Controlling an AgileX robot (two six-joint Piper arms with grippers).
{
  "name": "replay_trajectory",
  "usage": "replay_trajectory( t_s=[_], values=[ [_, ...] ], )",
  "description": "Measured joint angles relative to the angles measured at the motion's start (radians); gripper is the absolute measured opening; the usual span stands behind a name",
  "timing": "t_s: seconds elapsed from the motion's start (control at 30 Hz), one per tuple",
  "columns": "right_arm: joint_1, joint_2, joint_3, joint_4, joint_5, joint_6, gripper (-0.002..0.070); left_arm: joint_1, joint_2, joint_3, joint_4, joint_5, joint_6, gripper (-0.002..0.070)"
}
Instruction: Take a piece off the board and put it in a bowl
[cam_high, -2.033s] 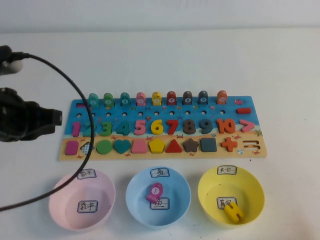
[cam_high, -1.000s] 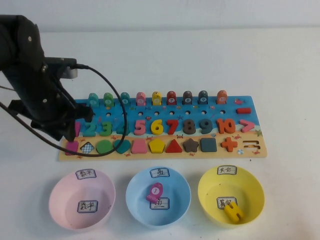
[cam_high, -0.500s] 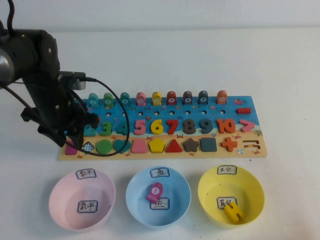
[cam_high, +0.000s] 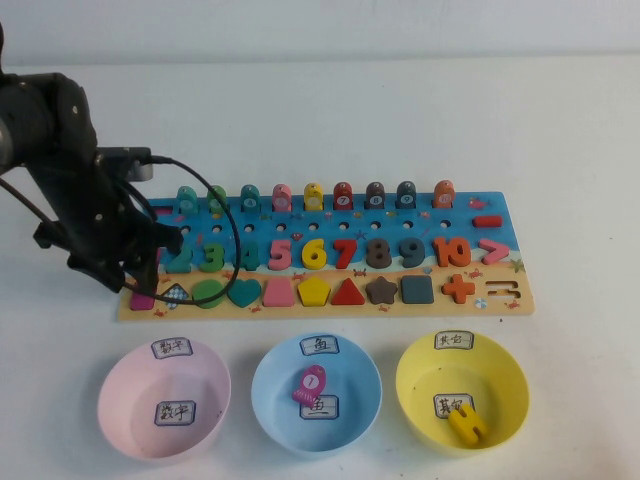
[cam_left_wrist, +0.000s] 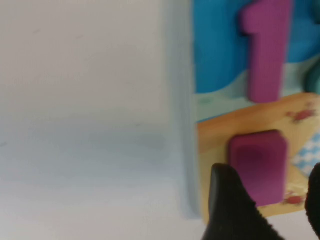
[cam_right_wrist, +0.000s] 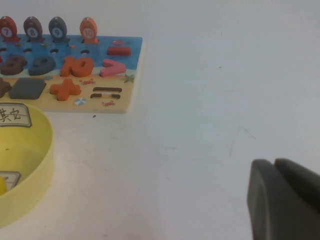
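**Left gripper over board's left end; piece seated in its slot**

Landmark: the board (cam_high: 325, 255), lying across mid-table.

Containers – three bowls in a row on the near side of the board, all clear of it:
- Pink bowl (cam_high: 118, 415), below the board's left end. Two white labels, nothing else seen inside.
- Light blue bowl (cam_high: 270, 405), below the board's middle. Holds a magenta fish piece (cam_high: 309, 384) w/ white circle, lying on the bottom near the lower label.
- Yellow bowl (cam_high: 505, 400), below the board's right end. Holds a yellow block (cam_high: 466, 424) by the lower label. No pink piece in it.

The piece (cam_left_wrist: 258, 165): in its recess at the far-left end of the board's sandy strip, directly below the magenta number 1 (cam_left_wrist: 265, 47). In the high view only its lower corner shows, the rest hidden by the arm.

Left gripper (cam_left_wrist: 270, 205): low over the board's left end, above the piece. Fingers part open, one dark fingertip (cam_left_wrist: 227, 200) at the piece's edge nearest the board's left rim, the other past its opposite side. Nothing gripped.

Right gripper (cam_right_wrist: 282, 200): over bare table, well off the board's right end. Fingers pressed together, holding nothing.
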Motion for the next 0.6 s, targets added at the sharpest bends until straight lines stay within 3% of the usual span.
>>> replay_trajectory(
  t_s=[0.2,0.6],
  values=[
    [0.000,0.000,0.000,0.000,0.000,0.000,-0.0017,0.000,0.000,0.000,-0.075,-0.003,0.071,0.0289],
    [0.000,0.000,0.000,0.000,0.000,0.000,-0.0017,0.000,0.000,0.000,-0.044,-0.030,0.078,0.0291]
  ],
)
